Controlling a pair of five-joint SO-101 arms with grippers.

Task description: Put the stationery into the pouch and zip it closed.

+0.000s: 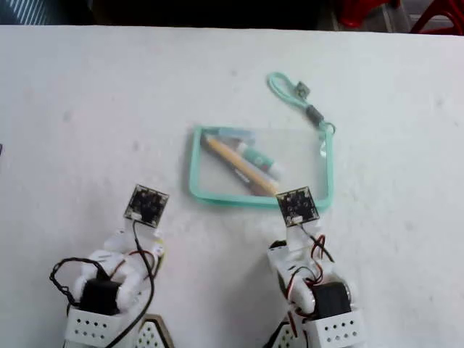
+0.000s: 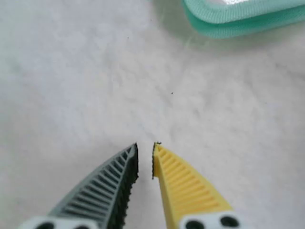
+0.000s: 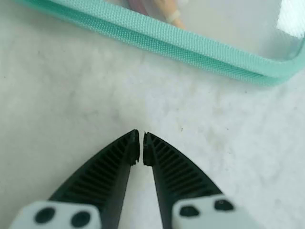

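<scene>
My left gripper (image 2: pixel 145 160) pairs a ribbed grey finger (image 2: pixel 102 191), black-toothed along its inner edge, with a ribbed yellow finger (image 2: pixel 186 191). My right gripper (image 3: pixel 141 143) is ribbed black throughout. Behind the tips come white mounts (image 3: pixel 62 214) with dark screw holes, then square black camera boards (image 1: pixel 147 204) and looping black cables (image 1: pixel 59 279).

Teal-edged pouch (image 1: pixel 193 172) with stationery (image 1: pixel 241 167) inside, on white table (image 1: pixel 87 94).

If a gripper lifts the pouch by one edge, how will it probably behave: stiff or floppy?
The pouch looks like thin clear film in a fabric rim, so it would probably sag. The pencil inside lies loose and may slide to the low side. Flat on the table, it should slide, not tip, when pushed.
</scene>
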